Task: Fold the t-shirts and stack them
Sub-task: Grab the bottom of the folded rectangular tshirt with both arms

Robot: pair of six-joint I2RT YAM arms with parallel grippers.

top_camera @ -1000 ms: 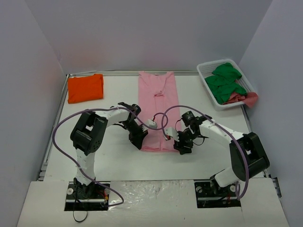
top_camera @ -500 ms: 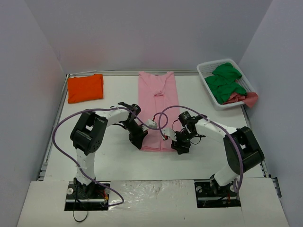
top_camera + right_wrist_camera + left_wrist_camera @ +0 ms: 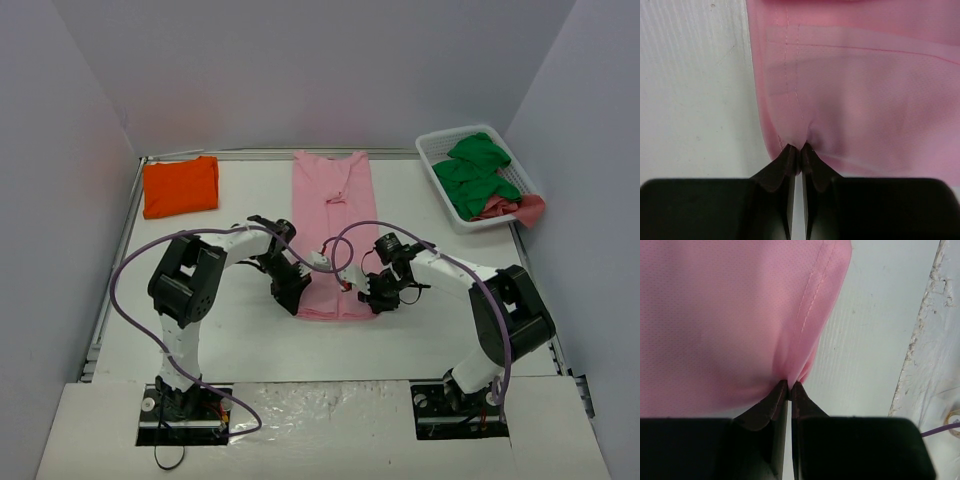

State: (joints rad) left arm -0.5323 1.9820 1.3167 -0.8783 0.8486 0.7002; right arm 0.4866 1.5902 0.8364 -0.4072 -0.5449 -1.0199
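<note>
The pink shirt (image 3: 335,230) lay as a long, narrow folded strip down the centre of the top view, its far end near the table's back edge and its near hem in the middle of the frame between the two grippers. The left gripper (image 3: 288,300) sat at the strip's lower left corner and the right gripper (image 3: 378,298) at its lower right corner. In the left wrist view the dark fingertips (image 3: 771,405) were pressed together with a small pucker of pink cloth pinched between them, right at the stitched hem corner. In the right wrist view the fingertips (image 3: 816,167) were likewise closed on a gathered fold of the pink hem, beside a double seam line. The orange shirt (image 3: 181,186) lay folded into a flat square in the upper left of the table (image 3: 420,330), well apart from the pink one. A white basket (image 3: 436,183) stood at the upper right, holding crumpled green cloth (image 3: 475,170) and a pinkish piece (image 3: 520,208) hanging over its right side
</note>
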